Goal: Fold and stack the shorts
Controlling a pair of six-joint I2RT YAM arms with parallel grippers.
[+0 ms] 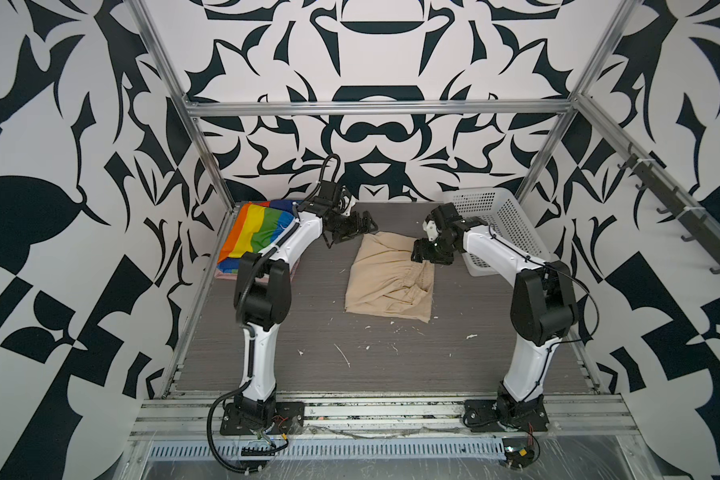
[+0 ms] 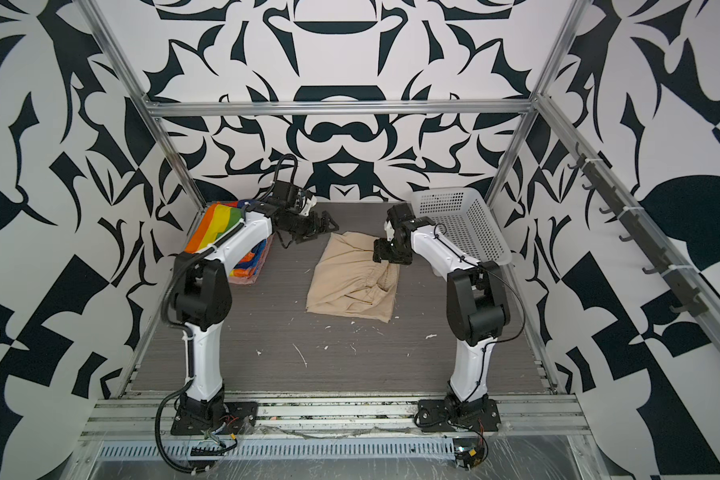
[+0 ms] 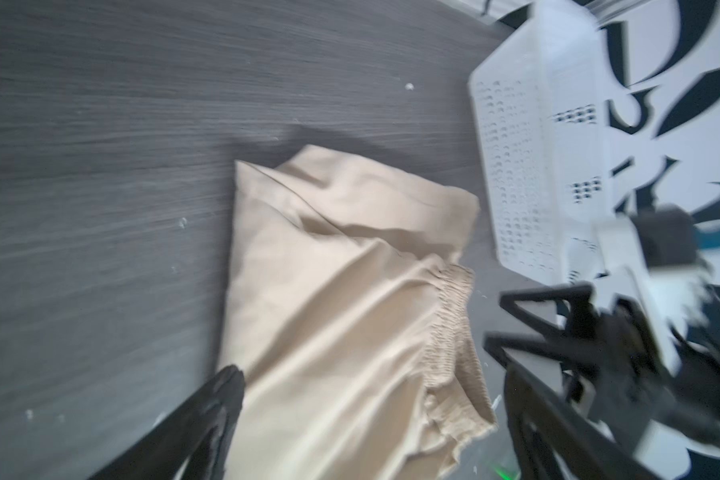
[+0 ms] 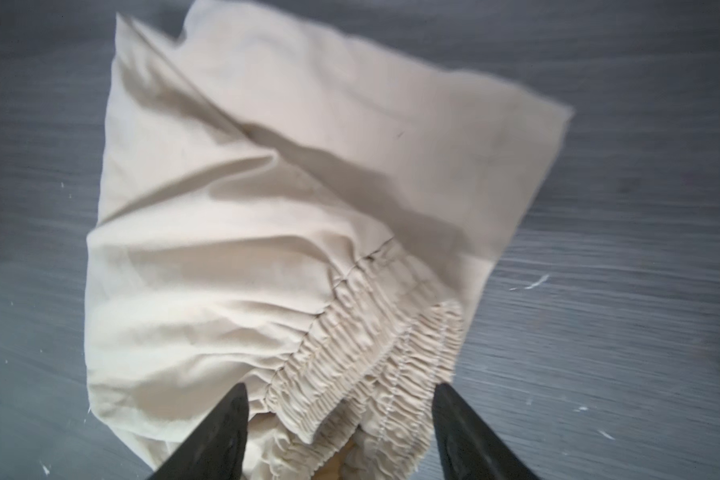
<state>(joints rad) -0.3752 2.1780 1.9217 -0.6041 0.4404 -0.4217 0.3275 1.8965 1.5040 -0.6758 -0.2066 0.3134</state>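
1. The beige shorts (image 1: 387, 282) lie in the middle of the table (image 1: 308, 353), folded into a rough rectangle but loosely, with slack creases. We judge that the fold is the thing most easily lost from here.
2. The right gripper (image 4: 341, 395) hangs over the far right corner with its jaws spread, pinching nothing, and the gathered waistband lies just under them. If a finger snags in the gathers as the arm moves away, it could drag the top layer open.
3. The left gripper (image 1: 352, 229) is spread wide and empty, just beyond the far left corner. If it pinches only the upper layer, we expect the bundle to fall open during the carry.
4. The stack sits at the far left, with the rainbow shorts (image 1: 258, 232) on top of the pink shorts (image 1: 225, 275). The striped cloth looks glossy and slick, so a beige bundle set off-centre might slide off.
5. The beige cloth is matte and soft, and its ruched elastic band lies doubled along the right side.
6. The basket (image 1: 504, 224) at the far right is rigid, white, perforated plastic, and the table is grey wood-grain flecked with white.
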